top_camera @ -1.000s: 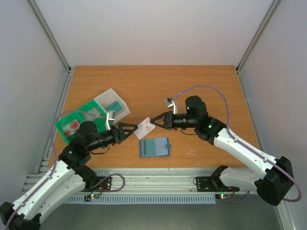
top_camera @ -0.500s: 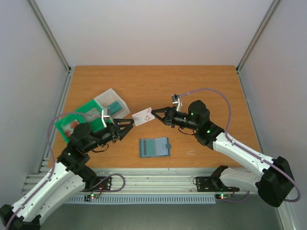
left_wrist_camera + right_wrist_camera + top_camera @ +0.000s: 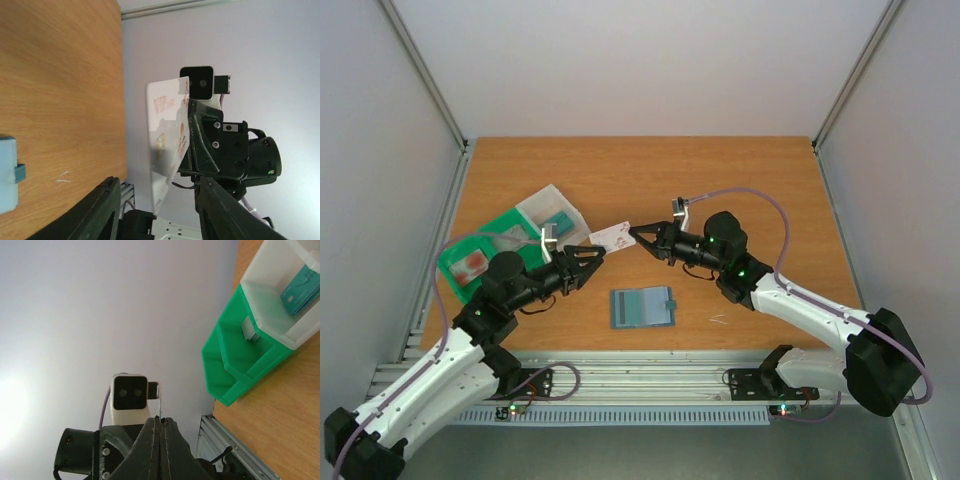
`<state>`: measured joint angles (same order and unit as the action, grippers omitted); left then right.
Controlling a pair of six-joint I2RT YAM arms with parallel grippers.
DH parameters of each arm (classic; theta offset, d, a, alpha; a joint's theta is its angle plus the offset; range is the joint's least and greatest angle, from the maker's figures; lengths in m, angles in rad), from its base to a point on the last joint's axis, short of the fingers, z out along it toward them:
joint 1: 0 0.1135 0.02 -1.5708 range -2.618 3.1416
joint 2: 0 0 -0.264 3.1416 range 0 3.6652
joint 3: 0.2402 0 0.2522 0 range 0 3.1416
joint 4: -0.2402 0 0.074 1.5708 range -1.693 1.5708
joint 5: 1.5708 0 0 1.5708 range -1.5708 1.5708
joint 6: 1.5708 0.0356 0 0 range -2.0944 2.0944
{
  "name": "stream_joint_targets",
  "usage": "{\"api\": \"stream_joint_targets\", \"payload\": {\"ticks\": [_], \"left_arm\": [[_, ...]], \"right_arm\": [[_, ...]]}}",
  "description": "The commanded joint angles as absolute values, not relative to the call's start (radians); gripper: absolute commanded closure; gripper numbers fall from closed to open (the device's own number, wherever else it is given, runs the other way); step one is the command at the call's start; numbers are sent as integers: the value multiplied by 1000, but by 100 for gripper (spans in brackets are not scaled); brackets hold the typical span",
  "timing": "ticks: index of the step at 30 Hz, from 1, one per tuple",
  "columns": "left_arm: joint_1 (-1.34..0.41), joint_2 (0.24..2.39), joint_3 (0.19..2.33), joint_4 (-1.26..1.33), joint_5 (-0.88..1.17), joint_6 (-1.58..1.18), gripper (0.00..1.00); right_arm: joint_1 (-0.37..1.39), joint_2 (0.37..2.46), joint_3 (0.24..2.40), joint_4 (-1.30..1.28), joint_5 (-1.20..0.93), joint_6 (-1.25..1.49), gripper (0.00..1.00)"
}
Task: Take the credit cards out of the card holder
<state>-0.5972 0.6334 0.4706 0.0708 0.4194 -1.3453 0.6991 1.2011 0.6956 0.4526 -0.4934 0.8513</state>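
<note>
The coming move turns on a hand-over in mid-air near the middle of the top view. The right tool [image 3: 636, 238] is pinched tight on the right end of one whitish credit card [image 3: 613, 237] with red print, held clear above the desk [image 3: 740, 170]. The card's long axis runs roughly left to right in the frame, so its free end points left toward the left tool [image 3: 598, 254]. That tool sits just below and left of the free end, its fingers moderately apart with that end between them. From the left wrist view the card [image 3: 165, 135] stands ahead, framed by the gap between the two fingers and not touched by either. The right wrist view sees it edge-on as a thin line between the closed fingers [image 3: 152, 432]. The left arm is the nearer one to the free end, and my judgement is that it needs only to close on it. By count there is one card in the air and one slate-blue card holder [image 3: 642, 307] lying flat on the desk below the two tools, touched by neither. Whether it holds more cards is too small to tell. At centre left stand one green tray [image 3: 455, 262] and one clear box [image 3: 542, 205]
</note>
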Motion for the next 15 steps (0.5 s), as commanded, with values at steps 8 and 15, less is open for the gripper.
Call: {"api": "stream_joint_targets", "payload": {"ticks": [8,15], "left_arm": [[-601,608,423,152,361,-1351,80],[-601,604,421,157,359,-1355,99]], "right_arm": [[710,1221,674,536,-484,867,99],[709,1220,661,535,-489,861,99]]}}
